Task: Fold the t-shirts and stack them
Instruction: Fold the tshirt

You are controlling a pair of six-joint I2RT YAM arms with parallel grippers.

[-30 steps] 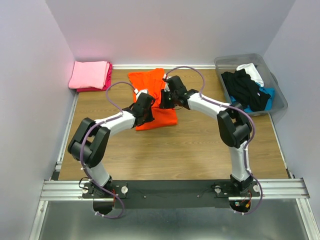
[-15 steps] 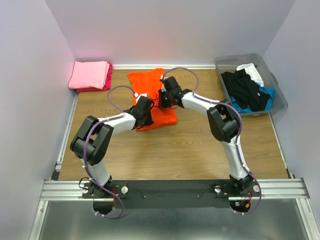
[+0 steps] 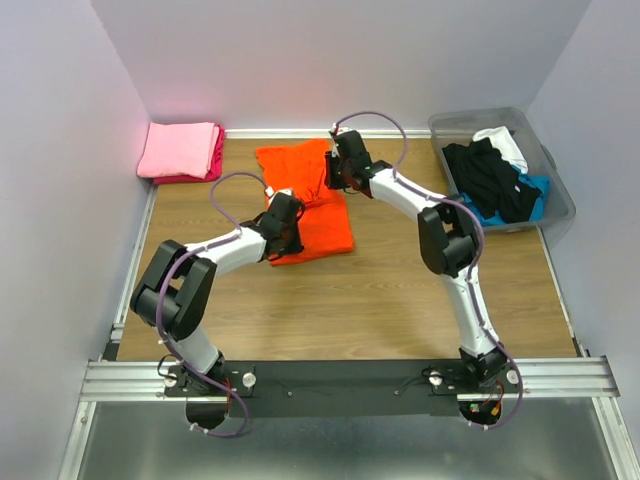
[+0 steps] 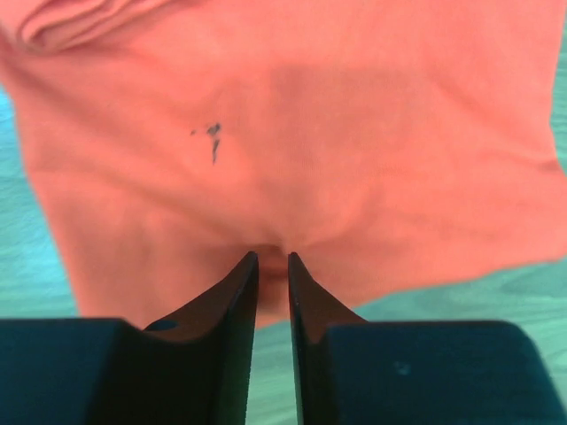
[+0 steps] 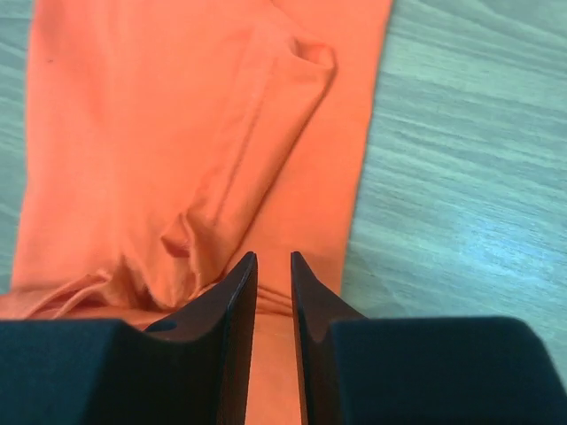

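Left jaws barely parted at orange t-shirt near-left edge, right jaws likewise far-right; hold unclear. Bare surface nearward.

Pale lavender walls box in three sides, with a faint pinkish glow on the back one. Wood-grain tabletop, evenly lit. Aluminium rail along the near edge, possibly sheet metal below.

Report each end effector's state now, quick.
Left end effector: nearly closed, opening just over the bright orange cloth t-shirt at its edge.
Right end effector: narrow gap over the same shirt; a grip cannot be told.
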